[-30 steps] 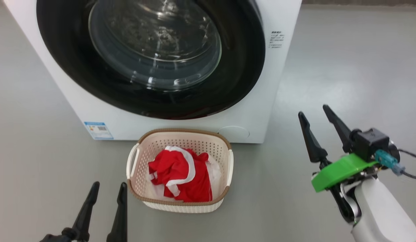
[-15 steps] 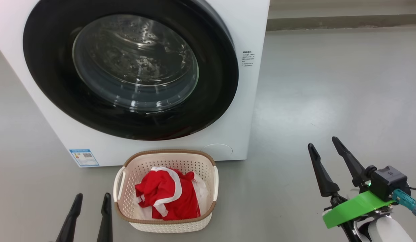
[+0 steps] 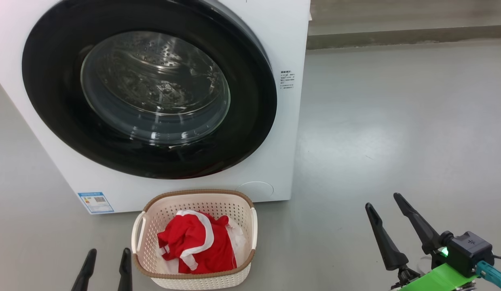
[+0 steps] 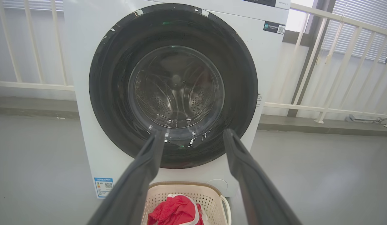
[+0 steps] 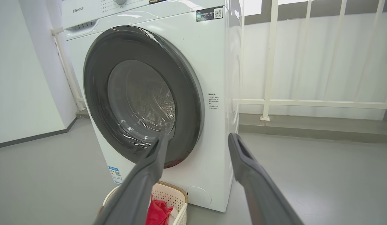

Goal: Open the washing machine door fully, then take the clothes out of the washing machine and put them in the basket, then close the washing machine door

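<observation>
door point(image 3: 153, 87) shut on the washing machine point(image 3: 282, 36), clothes point(image 3: 197, 246) in the basket point(image 3: 193, 193) below
left claw point(image 3: 108, 251) and right claw point(image 3: 383, 200) released, empty; best check the rim sits flush, latched.

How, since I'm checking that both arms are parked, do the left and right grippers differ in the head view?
The left gripper sits close beside the basket; the right gripper stands well apart from it. The left gripper points nearly straight up the view; the right gripper leans left. Both are open and hold nothing.
</observation>
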Tool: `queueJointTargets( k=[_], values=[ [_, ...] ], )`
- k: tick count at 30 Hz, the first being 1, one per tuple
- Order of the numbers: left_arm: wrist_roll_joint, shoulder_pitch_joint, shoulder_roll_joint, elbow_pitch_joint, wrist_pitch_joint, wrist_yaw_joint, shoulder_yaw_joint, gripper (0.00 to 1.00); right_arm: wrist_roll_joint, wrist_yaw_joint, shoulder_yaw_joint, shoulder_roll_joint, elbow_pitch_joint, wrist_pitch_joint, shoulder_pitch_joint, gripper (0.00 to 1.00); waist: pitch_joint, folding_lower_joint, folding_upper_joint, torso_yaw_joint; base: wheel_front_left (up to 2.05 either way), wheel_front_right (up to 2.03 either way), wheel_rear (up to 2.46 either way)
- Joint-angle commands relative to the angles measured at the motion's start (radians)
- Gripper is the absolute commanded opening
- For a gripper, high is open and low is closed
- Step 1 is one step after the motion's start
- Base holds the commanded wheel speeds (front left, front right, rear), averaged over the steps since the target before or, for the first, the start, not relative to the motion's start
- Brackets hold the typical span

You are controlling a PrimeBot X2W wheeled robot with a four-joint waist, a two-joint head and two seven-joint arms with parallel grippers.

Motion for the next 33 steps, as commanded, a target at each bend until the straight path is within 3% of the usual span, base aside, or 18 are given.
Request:
queueJointTargets(
  k=[1, 13, 14, 18, 26, 33],
  values=[
    [0.006, -0.015, 0.007, -0.024, -0.012, -0.005, 0.040, 1.00, -0.008, -0.001, 0.013, -0.014, -0.038, -0.006, -0.004, 1.00, -0.002, 0.0000, 0.0000, -0.001, 0.00, 0.00, 0.00],
    [0.025, -0.007, 0.004, -0.027, -0.012, -0.003, 0.048, 1.00, -0.046, -0.001, -0.028, -0.002, -0.044, -0.006, 0.021, 1.00, -0.011, 0.0000, 0.0000, 0.003, 0.00, 0.00, 0.00],
    [0.034, -0.007, 0.004, -0.030, -0.012, -0.001, 0.050, 0.00, -0.048, -0.001, -0.029, 0.000, -0.044, -0.006, 0.021, 0.00, -0.010, 0.0000, 0.0000, 0.003, 0.00, 0.00, 0.00],
    [0.025, 0.013, -0.009, 0.048, 0.003, 0.001, 0.010, 0.00, -0.044, 0.000, -0.032, 0.030, 0.030, 0.001, 0.022, 0.00, -0.011, 0.0000, 0.0000, 0.003, 0.00, 0.00, 0.00],
    [-0.048, -0.005, -0.009, 0.066, 0.023, 0.001, 0.012, 0.00, 0.024, 0.000, -0.043, 0.037, 0.039, 0.017, 0.017, 0.00, -0.009, 0.0018, 0.0000, 0.005, 0.00, 0.00, 0.00],
    [-0.126, -0.024, -0.008, 0.081, 0.043, 0.000, 0.013, 0.00, 0.096, 0.000, -0.054, 0.042, 0.047, 0.035, 0.007, 0.00, -0.003, 0.0000, 0.0000, 0.006, 0.00, 0.00, 0.00]
  ],
)
